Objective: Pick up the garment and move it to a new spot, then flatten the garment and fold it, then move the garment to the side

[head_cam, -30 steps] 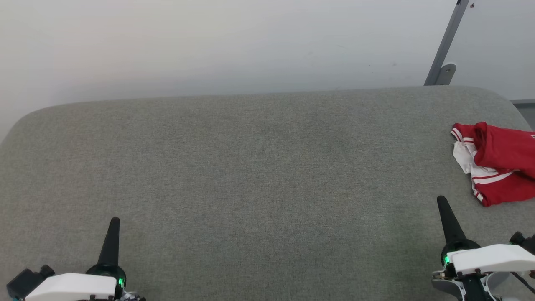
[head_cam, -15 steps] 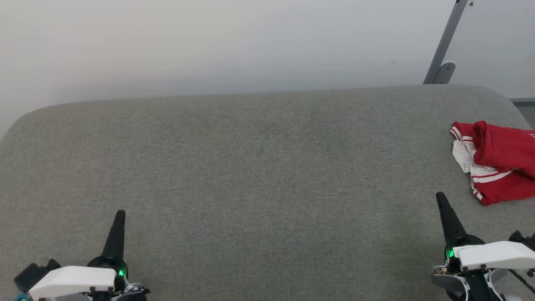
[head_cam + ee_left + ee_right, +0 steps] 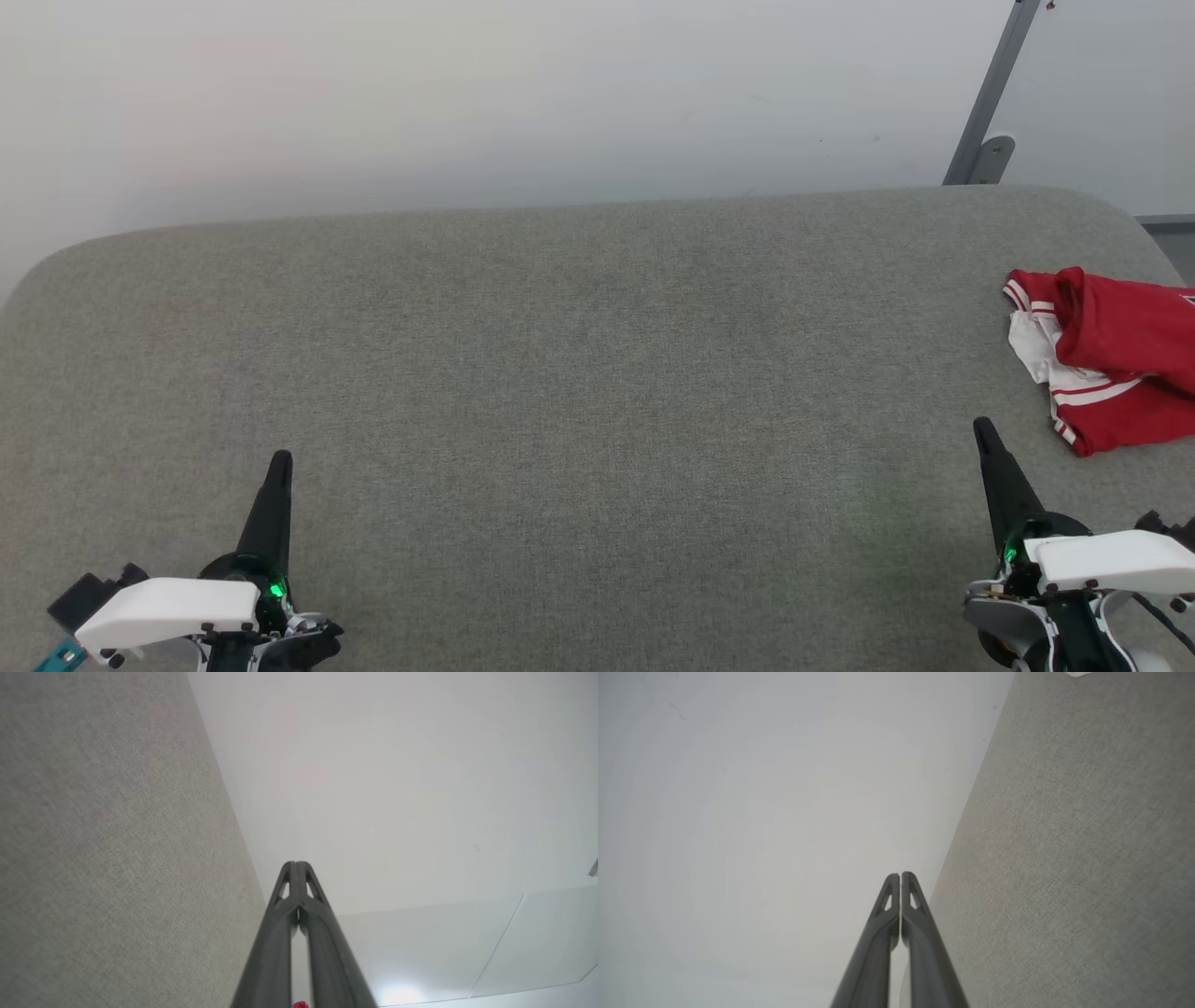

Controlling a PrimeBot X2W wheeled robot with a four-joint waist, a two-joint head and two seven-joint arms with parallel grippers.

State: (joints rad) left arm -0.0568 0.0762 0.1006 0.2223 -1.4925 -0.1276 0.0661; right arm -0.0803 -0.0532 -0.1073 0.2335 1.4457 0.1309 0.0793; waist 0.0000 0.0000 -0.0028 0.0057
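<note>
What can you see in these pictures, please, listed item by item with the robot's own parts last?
garment: one, red with a white sleeve end and red-and-white striped trim, folded at the right edge of the padded surface, cut off by the head view's border.
padded surface: one, grey woven fabric, spans the head view, rounded far corners.
wall: one, pale grey-white, behind the surface.
metal strut: one, grey, slanting up the wall at the upper right.
left gripper: one, dark fingers shut, white housing, lower left, holding nothing.
right gripper: one, dark fingers shut, white housing, lower right, near the garment but apart from it.
</note>
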